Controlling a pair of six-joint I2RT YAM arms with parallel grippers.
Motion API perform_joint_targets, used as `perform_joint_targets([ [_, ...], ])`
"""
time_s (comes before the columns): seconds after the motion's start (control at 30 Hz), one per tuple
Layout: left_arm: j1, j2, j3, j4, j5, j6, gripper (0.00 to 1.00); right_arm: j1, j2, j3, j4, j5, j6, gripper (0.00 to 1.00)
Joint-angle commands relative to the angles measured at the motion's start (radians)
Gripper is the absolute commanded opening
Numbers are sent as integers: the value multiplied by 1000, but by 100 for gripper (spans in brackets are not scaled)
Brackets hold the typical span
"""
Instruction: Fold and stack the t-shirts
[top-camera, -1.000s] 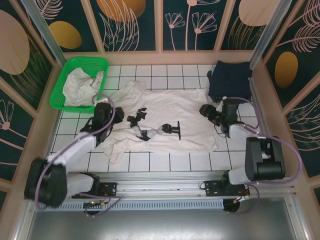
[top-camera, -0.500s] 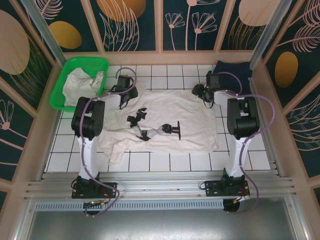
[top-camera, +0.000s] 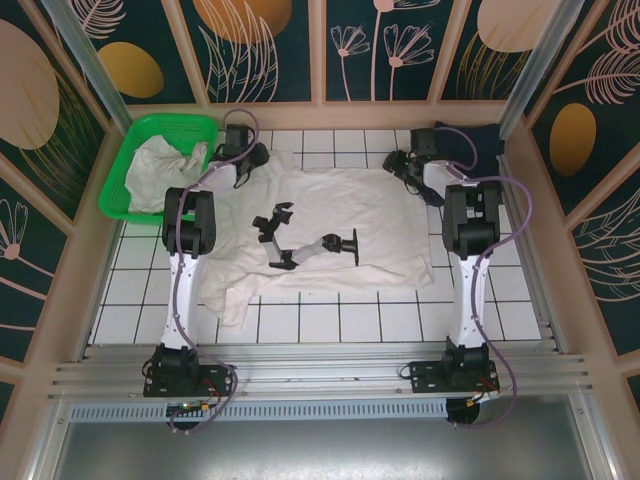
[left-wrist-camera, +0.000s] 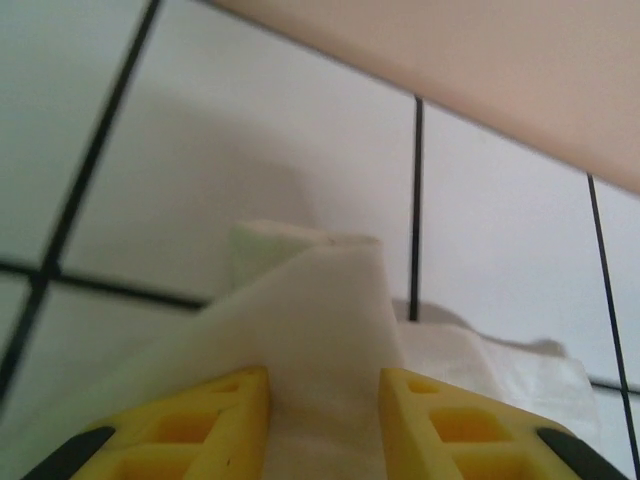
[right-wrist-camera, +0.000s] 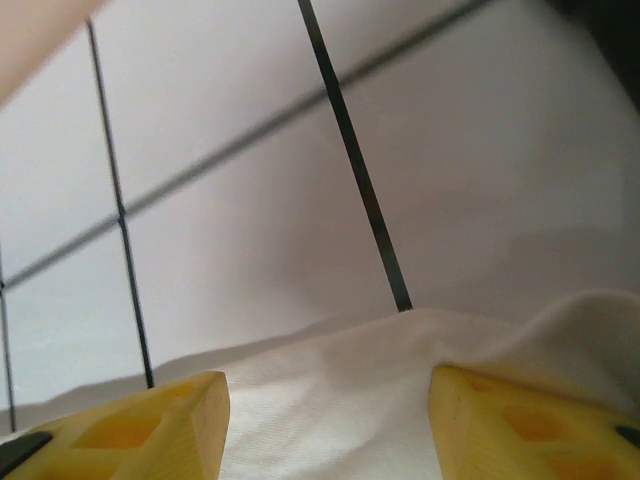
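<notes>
An off-white t-shirt (top-camera: 345, 205) with a black print (top-camera: 310, 245) lies spread on the white tiled table. Both arms reach out to its far edge. My left gripper (top-camera: 243, 162) is at the far left corner, and in the left wrist view its yellow fingers (left-wrist-camera: 215, 425) stand apart over a raised peak of the white fabric (left-wrist-camera: 320, 320). My right gripper (top-camera: 402, 166) is at the far right corner; its fingers (right-wrist-camera: 150, 425) stand wider, with the edge of the shirt (right-wrist-camera: 330, 400) lying nearly flat between them. A dark navy t-shirt (top-camera: 478, 148) lies at the back right. Another white t-shirt (top-camera: 160, 172) is crumpled in the basket.
The green mesh basket (top-camera: 170, 119) stands at the back left, just left of the left gripper. A wooden ledge (top-camera: 320, 115) and patterned walls close off the back and sides. Bare tiles (top-camera: 340, 325) run along the near edge by the arm bases.
Both arms swung out from mid-table to the shirt's far edge and their jaws narrowed over the fabric. The shirt and its print have shifted slightly toward the back.
</notes>
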Motion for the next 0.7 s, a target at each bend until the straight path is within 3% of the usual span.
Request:
perform_joint_targets([
  [0.0, 24, 96, 145, -89, 56, 13, 35, -14, 105, 149, -84, -51, -4, 56],
  [0.17, 51, 152, 293, -96, 32, 45, 37, -16, 228, 439, -193, -50, -25, 55],
  [0.3, 61, 33, 237, -125, -18, 93, 45, 26, 181, 475, -239, -32, -100, 62],
  [0.47, 43, -353, -202, 21, 67, 114, 54, 117, -123, 144, -181, 167, -126, 72],
  [0.67, 19, -834, -791, 79, 20, 117, 55, 212, -636, -529, 23, 222, -87, 77],
])
